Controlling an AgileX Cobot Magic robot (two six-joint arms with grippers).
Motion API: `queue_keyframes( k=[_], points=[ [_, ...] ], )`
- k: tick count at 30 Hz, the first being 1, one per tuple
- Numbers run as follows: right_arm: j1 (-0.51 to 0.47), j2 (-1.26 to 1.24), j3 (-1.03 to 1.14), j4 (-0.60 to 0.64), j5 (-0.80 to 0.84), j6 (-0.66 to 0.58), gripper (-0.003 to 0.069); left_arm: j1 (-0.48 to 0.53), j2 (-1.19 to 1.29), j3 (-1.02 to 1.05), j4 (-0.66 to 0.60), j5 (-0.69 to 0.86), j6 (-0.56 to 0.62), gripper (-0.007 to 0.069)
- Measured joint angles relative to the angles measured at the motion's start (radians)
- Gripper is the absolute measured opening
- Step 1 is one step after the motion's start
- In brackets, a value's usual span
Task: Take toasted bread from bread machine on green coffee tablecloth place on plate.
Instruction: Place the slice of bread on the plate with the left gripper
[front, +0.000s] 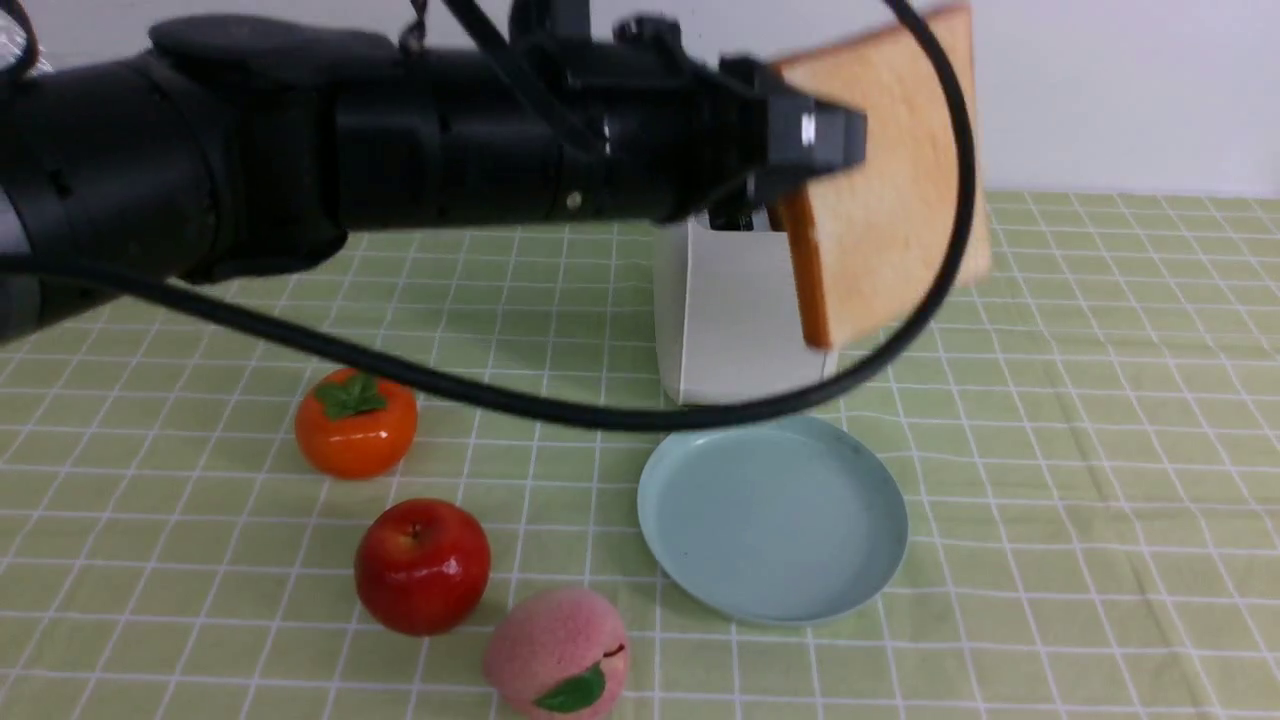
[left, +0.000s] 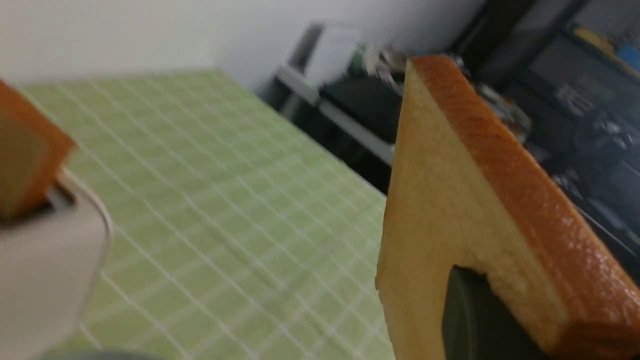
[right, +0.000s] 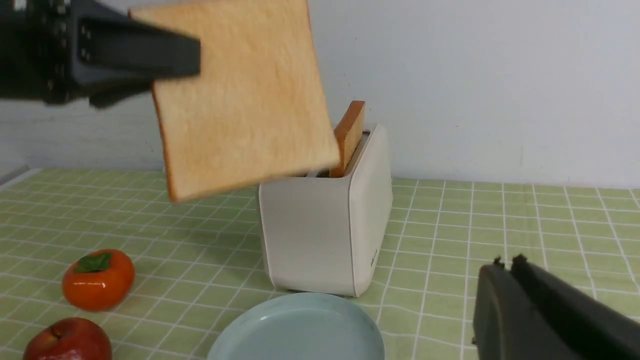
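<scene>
A: Okay, quick, where's the toast?
B: One slice (front: 890, 190) is in the air, lifted clear of the bread machine (front: 735, 320) and roughly upright. Left jaws are clamped on one edge. Second slice (right: 348, 136) stands in a slot. Plate (front: 772, 520) has nothing on it, just in front of the machine on the green tablecloth (front: 1100, 450) over the tabletop.
A: Right jaws?
B: Only in the right wrist view. They look pressed together, holding nothing.
A: Handling?
B: Probably light, stiff and not slippery. Edge pinch seems fine, but a hard squeeze could dent it. Needs tipping flat over the plate.
</scene>
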Motion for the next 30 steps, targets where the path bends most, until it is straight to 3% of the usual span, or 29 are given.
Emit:
queue_keyframes(
  k=[3,6,14,22,25,26,27,29,30],
  points=[
    [0.0,0.0,0.0,0.0,0.0,0.0,0.003,-0.001,0.052,0.021,0.124,0.026,-0.13,0.0099],
    [0.0,0.0,0.0,0.0,0.0,0.0,0.0032,-0.001,0.122,0.022,0.155,0.003,-0.19,0.0099],
    [0.0,0.0,0.0,0.0,0.0,0.0,0.0033,-0.001,0.274,0.022,0.104,-0.132,-0.192,0.0099],
    [0.0,0.0,0.0,0.003,0.004,0.0,0.0033,-0.001,0.334,0.022,0.069,-0.143,-0.196,0.0108],
    [0.0,0.0,0.0,0.003,0.004,0.0,0.0034,0.0,0.344,0.021,0.069,-0.143,-0.197,0.0164],
    [0.0,0.0,0.0,0.002,0.005,0.0,0.0034,0.001,0.347,0.021,0.086,-0.142,-0.2,0.0237],
    [0.0,0.0,0.0,0.001,0.005,0.0,0.0034,0.001,0.348,0.021,0.088,-0.142,-0.201,0.0258],
    [0.0,0.0,0.0,0.0,0.009,0.0,0.0034,0.001,0.348,0.021,0.113,-0.139,-0.208,0.0407],
    [0.0,0.0,0.0,0.0,0.01,0.0,0.0034,0.001,0.348,0.021,0.114,-0.139,-0.208,0.0419]
  ],
)
